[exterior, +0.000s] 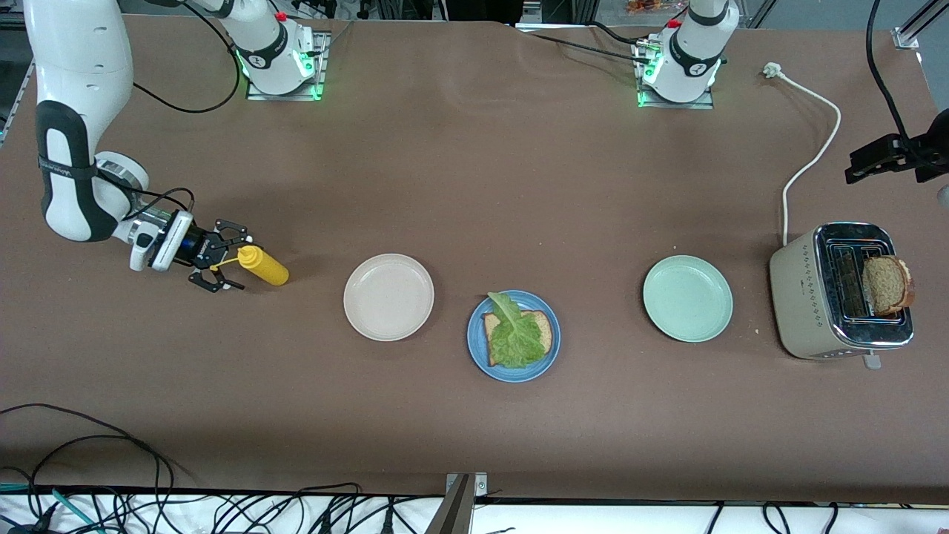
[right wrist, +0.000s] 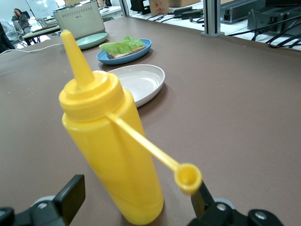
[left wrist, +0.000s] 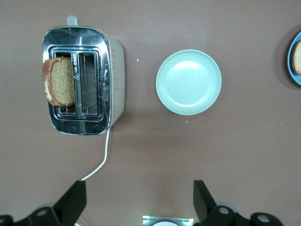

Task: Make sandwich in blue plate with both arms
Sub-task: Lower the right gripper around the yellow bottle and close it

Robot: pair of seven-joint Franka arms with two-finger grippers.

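Observation:
The blue plate [exterior: 478,348] lies near the table's middle and holds one bread slice [exterior: 545,331] with a green lettuce leaf [exterior: 515,337] on top. A second bread slice [exterior: 886,284] sticks up out of the toaster [exterior: 804,293] at the left arm's end. My right gripper [exterior: 231,263] is open at the right arm's end, its fingers on either side of a standing yellow squeeze bottle [right wrist: 113,155] without touching it; the bottle's cap hangs loose on its tether. High over the table between the toaster [left wrist: 115,70] and its own base, my left gripper [left wrist: 139,200] is open and empty.
A cream-white plate [exterior: 388,297] lies beside the blue plate toward the right arm's end. A mint-green plate [exterior: 687,298] lies between the blue plate and the toaster. The toaster's white cord [exterior: 812,156] runs toward the left arm's base. Cables hang along the table's near edge.

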